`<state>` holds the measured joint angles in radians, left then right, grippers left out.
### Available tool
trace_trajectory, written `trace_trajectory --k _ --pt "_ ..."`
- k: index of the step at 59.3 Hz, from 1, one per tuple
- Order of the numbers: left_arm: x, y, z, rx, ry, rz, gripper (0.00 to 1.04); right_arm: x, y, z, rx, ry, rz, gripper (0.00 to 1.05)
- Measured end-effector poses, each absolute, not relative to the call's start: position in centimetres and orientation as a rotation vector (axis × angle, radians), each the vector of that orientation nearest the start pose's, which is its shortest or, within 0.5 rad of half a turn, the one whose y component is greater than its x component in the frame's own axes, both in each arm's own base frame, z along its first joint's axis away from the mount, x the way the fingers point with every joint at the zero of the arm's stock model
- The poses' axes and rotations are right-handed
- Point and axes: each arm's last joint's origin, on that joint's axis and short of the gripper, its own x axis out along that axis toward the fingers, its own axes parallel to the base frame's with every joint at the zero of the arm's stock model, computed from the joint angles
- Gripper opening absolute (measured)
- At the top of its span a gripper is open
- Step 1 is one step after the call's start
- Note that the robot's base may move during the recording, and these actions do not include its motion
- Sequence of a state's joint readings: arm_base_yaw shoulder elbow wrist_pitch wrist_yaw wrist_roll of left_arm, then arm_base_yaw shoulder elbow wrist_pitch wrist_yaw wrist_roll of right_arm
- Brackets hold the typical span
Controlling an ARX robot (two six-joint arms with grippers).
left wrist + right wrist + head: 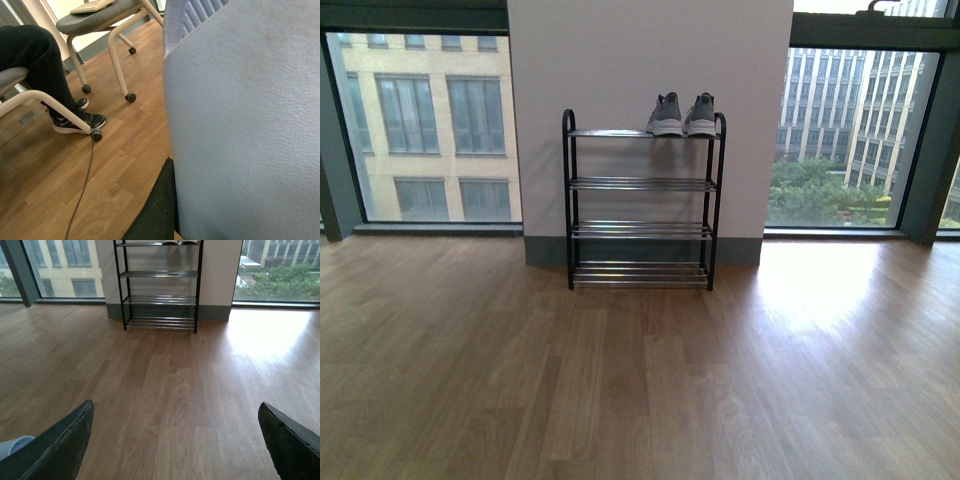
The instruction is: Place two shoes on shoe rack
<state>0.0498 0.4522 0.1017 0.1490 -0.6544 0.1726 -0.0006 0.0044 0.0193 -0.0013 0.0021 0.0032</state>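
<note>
The grey knit sneakers point(683, 115) stand side by side at the right end of the top shelf of the four-tier shoe rack point(640, 184), which is against the white wall in the middle of the front view. In the left wrist view the left hand point(165, 200) is clamped on a pale blue slide point(245, 125) that fills the right of the frame. The right hand point(175, 437) has its fingers wide apart at the lower corners of its view, over wooden floor point(170, 375)
</note>
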Motion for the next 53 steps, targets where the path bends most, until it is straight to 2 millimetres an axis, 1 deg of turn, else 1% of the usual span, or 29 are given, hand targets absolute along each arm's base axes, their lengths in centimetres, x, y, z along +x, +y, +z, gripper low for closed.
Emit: trace_trajectory --k 53 --pt "12.1 2.35 17.28 0.232 0.259 0.682 0.02 9.67 0.0 16.97 0.003 -0.014 0.001 0.95"
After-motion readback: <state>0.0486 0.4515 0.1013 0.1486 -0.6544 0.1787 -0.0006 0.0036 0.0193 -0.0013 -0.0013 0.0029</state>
